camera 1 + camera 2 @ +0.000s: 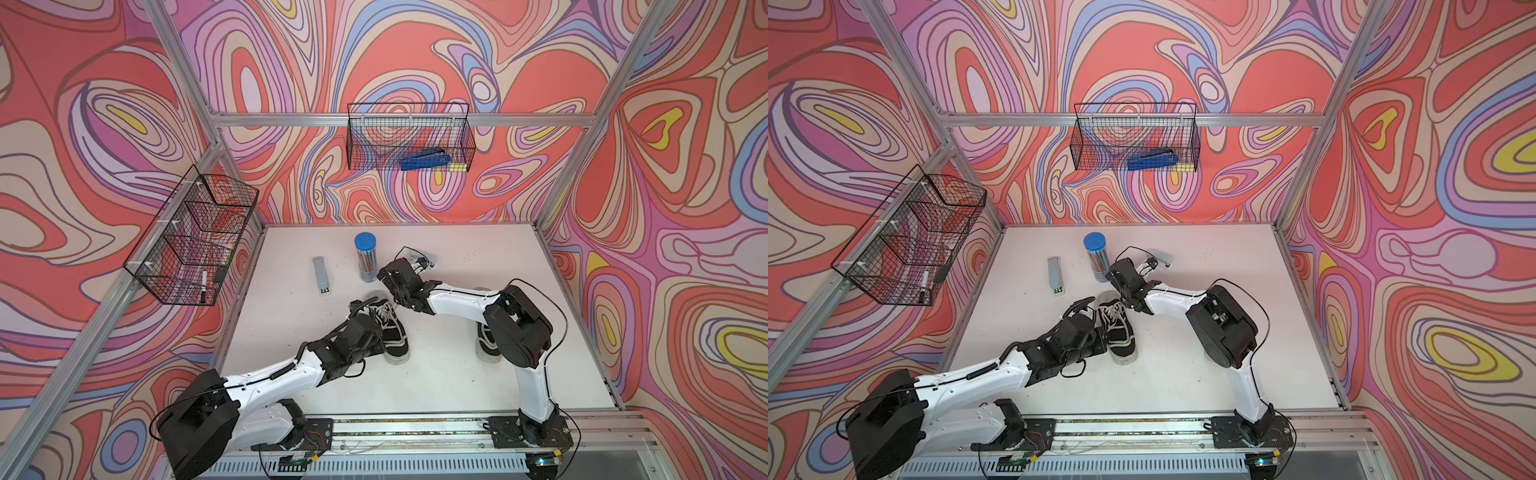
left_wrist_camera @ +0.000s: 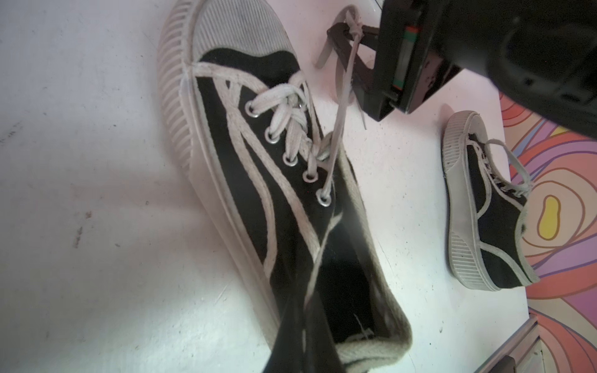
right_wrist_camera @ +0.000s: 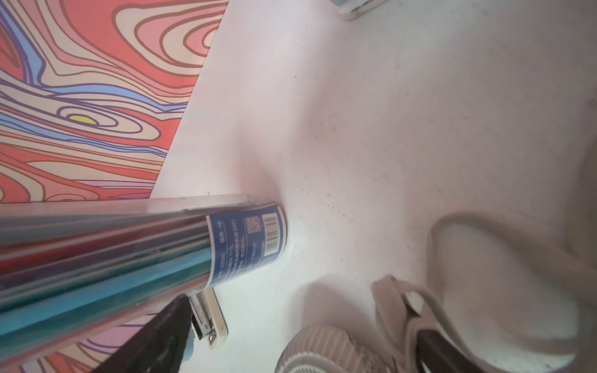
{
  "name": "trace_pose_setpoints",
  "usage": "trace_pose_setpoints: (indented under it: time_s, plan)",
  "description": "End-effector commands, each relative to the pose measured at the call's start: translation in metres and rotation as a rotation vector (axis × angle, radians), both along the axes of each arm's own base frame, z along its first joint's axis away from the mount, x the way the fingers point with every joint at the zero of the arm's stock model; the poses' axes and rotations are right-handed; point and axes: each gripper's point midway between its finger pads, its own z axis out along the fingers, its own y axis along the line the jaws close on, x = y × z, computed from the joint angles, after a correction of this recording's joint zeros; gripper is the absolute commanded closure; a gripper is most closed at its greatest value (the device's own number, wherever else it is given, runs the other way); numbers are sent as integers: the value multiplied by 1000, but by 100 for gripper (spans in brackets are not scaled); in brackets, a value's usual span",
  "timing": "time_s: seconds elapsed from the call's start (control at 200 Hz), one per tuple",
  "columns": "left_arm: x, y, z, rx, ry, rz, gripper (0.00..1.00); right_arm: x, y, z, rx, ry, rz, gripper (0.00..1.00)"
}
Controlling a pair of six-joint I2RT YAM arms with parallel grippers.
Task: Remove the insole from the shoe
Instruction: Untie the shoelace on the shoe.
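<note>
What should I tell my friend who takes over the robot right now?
Left gripper: shut, at the side rim of the shoe's opening. I can't tell what it pinches.
Right gripper: open, near the toe, with a lace hooked over one finger.
Other shoe: stands apart on the right, untouched.
Done: nothing certain. No insole shows outside the shoe, and its inside is too dark to see.
Left: free the lace from the finger, then pull out the insole.
</note>
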Motion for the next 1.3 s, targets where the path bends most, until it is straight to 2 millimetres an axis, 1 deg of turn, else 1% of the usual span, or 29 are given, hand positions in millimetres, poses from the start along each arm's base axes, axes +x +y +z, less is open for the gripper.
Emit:
trace_pose_setpoints:
  time_s: [0.0, 0.105, 0.16, 0.22, 0.235, 0.471, 0.591, 0.736, 0.846, 0.956, 1.027, 1.122, 1.172, 1.297]
  plan:
    - [-32, 16, -22, 93, 123, -60, 100, 64, -82, 7, -190, -116, -181, 5]
    - [-35, 21, -22, 102, 133, -60, 100, 76, -97, 3, -245, -106, -158, 4]
    - [-37, 25, -21, 108, 133, -58, 100, 82, -103, 4, -256, -110, -148, 4]
    - [-37, 28, -19, 107, 126, -53, 100, 85, -105, 6, -254, -117, -124, 3]
    - [-40, 33, -22, 122, 141, -51, 100, 86, -104, 7, -253, -119, -118, 3]
    - [-50, 45, -23, 133, 163, -50, 100, 87, -95, 33, -259, -173, -42, 3]
    - [-60, 57, -22, 171, 184, -66, 100, 91, -100, 51, -317, -209, -21, 4]
    - [-68, 71, -23, 163, 187, -50, 100, 93, -100, 61, -350, -227, 12, 4]
    - [-71, 72, -23, 152, 202, -51, 100, 94, -103, 59, -383, -224, 24, 4]
    - [-76, 75, -23, 164, 216, -71, 100, 97, -115, 59, -386, -214, 17, 4]
    - [-76, 75, -23, 161, 211, -72, 100, 98, -115, 63, -381, -221, 28, 4]
    - [-71, 66, -23, 125, 208, -70, 100, 96, -112, 68, -391, -225, 57, 4]
    - [-68, 60, -23, 107, 210, -73, 100, 93, -115, 70, -410, -220, 64, 4]
    - [-62, 53, -22, 107, 210, -86, 100, 91, -133, 87, -494, -236, 61, 5]
